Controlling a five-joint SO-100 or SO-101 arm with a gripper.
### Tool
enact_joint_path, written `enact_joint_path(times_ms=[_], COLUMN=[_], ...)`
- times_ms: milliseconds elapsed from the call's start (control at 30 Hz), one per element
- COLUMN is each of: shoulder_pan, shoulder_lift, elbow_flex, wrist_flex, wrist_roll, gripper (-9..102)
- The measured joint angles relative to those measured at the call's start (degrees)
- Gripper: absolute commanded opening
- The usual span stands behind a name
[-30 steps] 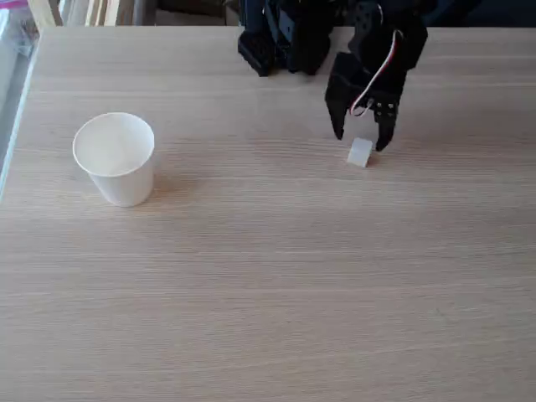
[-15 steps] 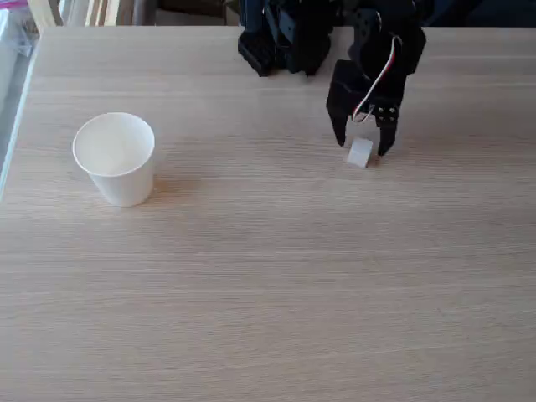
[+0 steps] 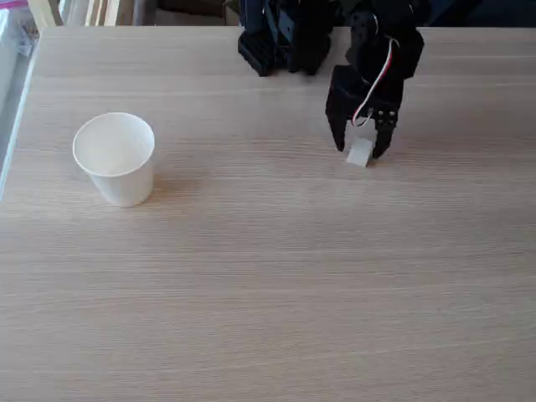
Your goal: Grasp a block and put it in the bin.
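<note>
- The black hand (image 3: 360,152) points down at the counter (image 3: 276,276) in the fixed view, toward the upper right of the picture
- Its two fingers stand either side of the small white cube (image 3: 360,152), one at the cube's left and one at its right, with the cube between the tips
- The fingers are narrowed close around the cube; whether they press on it or leave a sliver of gap on each side cannot be told from this angle
- The cube sits on the pale wood counter, its lower edge showing just below the fingertips
- A red and white cable (image 3: 374,84) runs down the front of the arm above the hand
- The arm's black base (image 3: 280,38) stands at the far edge of the counter, left of the hand
- The white paper cup (image 3: 115,159) stands upright with its mouth open upward, on the left side of the counter, well apart from the cube and the hand
- The cup tapers toward its base and throws a faint shadow to its right
</note>
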Motion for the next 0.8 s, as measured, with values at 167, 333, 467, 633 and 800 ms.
enact_joint_path(times_ms=[167, 333, 467, 633, 800], shoulder_pan=[0.0, 1.2, 1.8, 3.6, 8.3], shoulder_lift=[0.0, 0.0, 0.3, 4.6, 11.5], elbow_flex=[0.0, 0.0, 0.0, 0.0, 0.0], wrist_flex=[-0.4, -0.4, -0.4, -0.6, -3.2], wrist_roll=[-0.5, -1.5, -3.6, -8.3, -16.7], gripper=[13, 8, 7, 6, 6])
